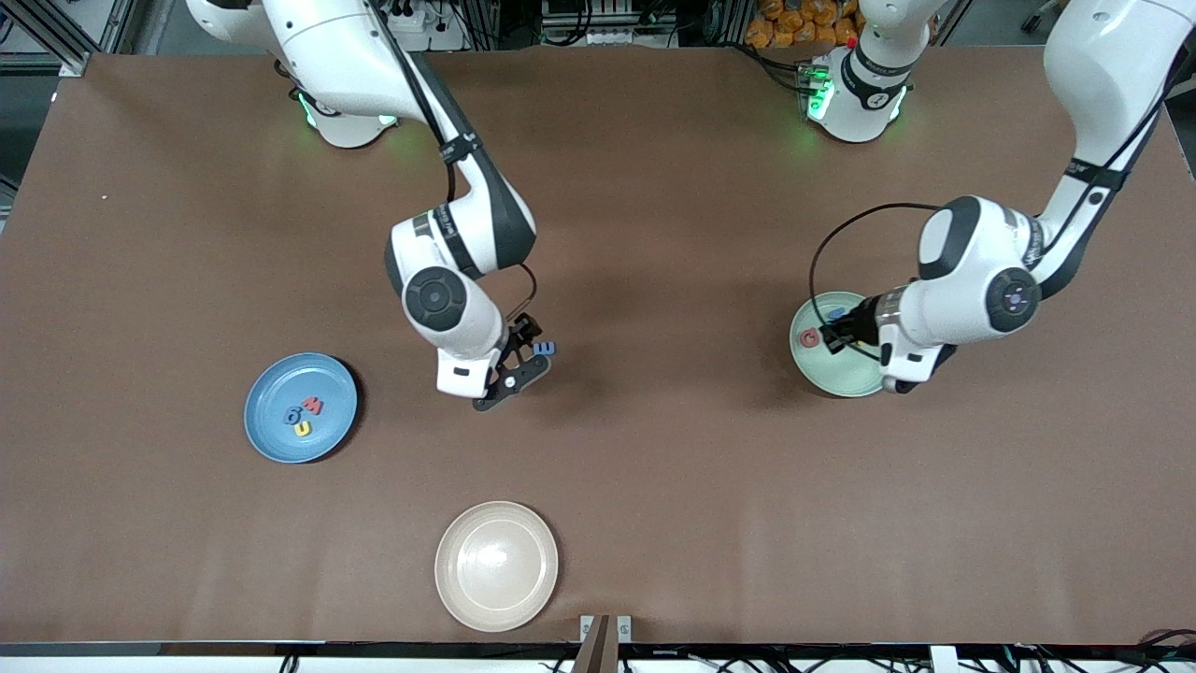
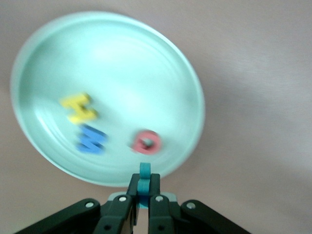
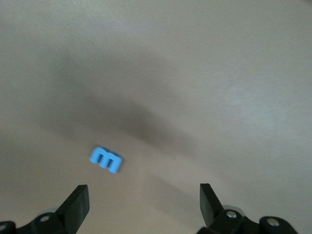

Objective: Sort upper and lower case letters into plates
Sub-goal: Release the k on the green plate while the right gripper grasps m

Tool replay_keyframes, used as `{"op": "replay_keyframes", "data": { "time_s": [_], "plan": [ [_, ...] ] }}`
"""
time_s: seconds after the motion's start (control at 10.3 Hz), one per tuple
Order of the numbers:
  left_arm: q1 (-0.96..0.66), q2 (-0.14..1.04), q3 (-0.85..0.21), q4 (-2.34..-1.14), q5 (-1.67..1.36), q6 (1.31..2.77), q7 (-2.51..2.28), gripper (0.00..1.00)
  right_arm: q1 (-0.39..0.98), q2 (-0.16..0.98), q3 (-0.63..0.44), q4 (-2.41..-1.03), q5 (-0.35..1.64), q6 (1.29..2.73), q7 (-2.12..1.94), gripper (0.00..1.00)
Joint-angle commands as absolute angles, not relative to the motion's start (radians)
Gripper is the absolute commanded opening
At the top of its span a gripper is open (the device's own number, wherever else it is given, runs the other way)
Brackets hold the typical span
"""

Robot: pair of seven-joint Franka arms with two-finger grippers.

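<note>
Pinching a teal letter (image 2: 144, 171) over the mint plate (image 1: 846, 379), the left gripper (image 2: 143, 195) is clamped tight; the right gripper (image 3: 144, 202) hangs spread wide, empty, over the blue letter m (image 3: 106, 159) lying mid-table; three letters (image 1: 304, 416) sit in the blue plate (image 1: 271, 439).

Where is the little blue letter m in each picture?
Front view: the blue m lies on the brown table, beside the right hand.
Right wrist view: the m lies on the table just ahead of the open right hand.
Left wrist view: not in it.
Shared landmark: the right hand.
</note>
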State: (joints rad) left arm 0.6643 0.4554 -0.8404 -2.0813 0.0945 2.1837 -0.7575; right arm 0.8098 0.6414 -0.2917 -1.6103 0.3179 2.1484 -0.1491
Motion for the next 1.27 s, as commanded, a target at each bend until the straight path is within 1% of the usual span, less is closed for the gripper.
{"op": "replay_keyframes", "data": {
  "time_s": [0.0,0.1,0.19,0.29,0.49,0.58,0.78,0.97,1.07,1.17],
  "plan": [
    [0.715,0.411,-0.85,-2.155,0.174,2.218,-0.594,0.0,0.862,0.664,-0.301,-1.629,0.337,2.201,0.013,1.0],
    [0.727,0.414,-0.85,-2.195,0.239,2.273,-0.594,0.0,0.874,0.675,-0.301,-1.65,0.337,2.235,0.023,1.0],
    [0.729,0.419,-0.85,-2.245,0.262,2.361,-0.594,0.0,0.876,0.675,-0.299,-1.69,0.337,2.293,0.018,1.0],
    [0.727,0.42,-0.85,-2.261,0.264,2.391,-0.594,0.0,0.882,0.675,-0.298,-1.722,0.337,2.336,0.018,1.0],
    [0.729,0.414,-0.847,-2.269,0.294,2.385,-0.594,0.0,0.899,0.68,-0.298,-1.741,0.35,2.37,0.05,1.0],
    [0.73,0.41,-0.845,-2.282,0.308,2.385,-0.591,0.0,0.908,0.699,-0.298,-1.741,0.377,2.381,0.064,1.0],
    [0.752,0.411,-0.845,-2.304,0.406,2.384,-0.594,0.0,0.929,0.713,-0.298,-1.741,0.443,2.408,0.081,1.0],
    [0.79,0.414,-0.845,-2.315,0.419,2.385,-0.584,0.0,0.948,0.729,-0.298,-1.743,0.445,2.448,0.138,1.0],
    [0.79,0.416,-0.845,-2.315,0.419,2.385,-0.591,0.2,0.953,0.732,-0.299,-1.743,0.445,2.45,0.17,1.0],
    [0.792,0.419,-0.845,-2.313,0.419,2.385,-0.592,0.99,0.943,0.732,-0.299,-1.743,0.445,2.447,0.173,1.0]
  ]
}}
